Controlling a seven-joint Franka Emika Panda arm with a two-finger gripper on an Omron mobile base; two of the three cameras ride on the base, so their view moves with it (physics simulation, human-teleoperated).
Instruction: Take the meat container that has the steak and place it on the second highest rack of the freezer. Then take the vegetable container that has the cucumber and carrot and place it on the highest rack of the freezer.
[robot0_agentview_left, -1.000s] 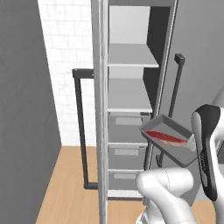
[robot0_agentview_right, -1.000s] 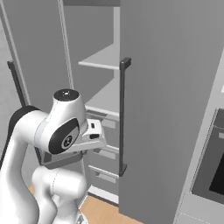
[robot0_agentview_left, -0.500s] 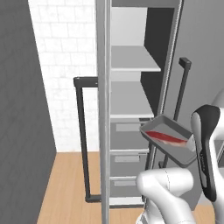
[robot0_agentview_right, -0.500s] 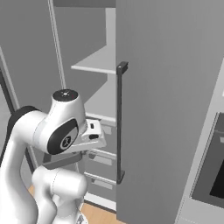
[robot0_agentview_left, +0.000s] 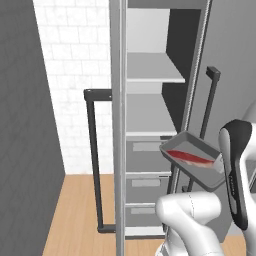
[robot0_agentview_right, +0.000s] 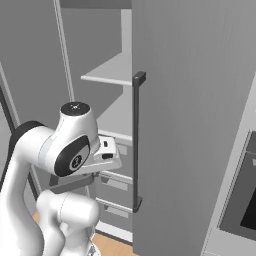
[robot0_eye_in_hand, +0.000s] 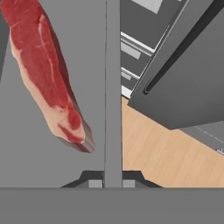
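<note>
Two-finger gripper (robot0_eye_in_hand: 113, 183) clamped on rim of shallow grey meat tray (robot0_agentview_left: 196, 159); flat red steak slab (robot0_agentview_left: 190, 158) loose inside, tray carried in front of grey drawers (robot0_agentview_left: 145, 147) of tall grey freezer (robot0_agentview_left: 150, 120).

Risks: tray tilt slides steak out; tray corner may strike open door edge (robot0_agentview_left: 189, 100) on way to second light-grey shelf (robot0_agentview_left: 147, 114).

Wooden floor (robot0_agentview_left: 80, 210), white tiled wall (robot0_agentview_left: 75, 75).

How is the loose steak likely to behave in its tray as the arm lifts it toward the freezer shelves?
The steak lies unrestrained in a far larger shallow tray, so it may slide. The tray looks about level in the left base view, which probably limits that. The gripper pinches one rim, so the tray may sag.
</note>
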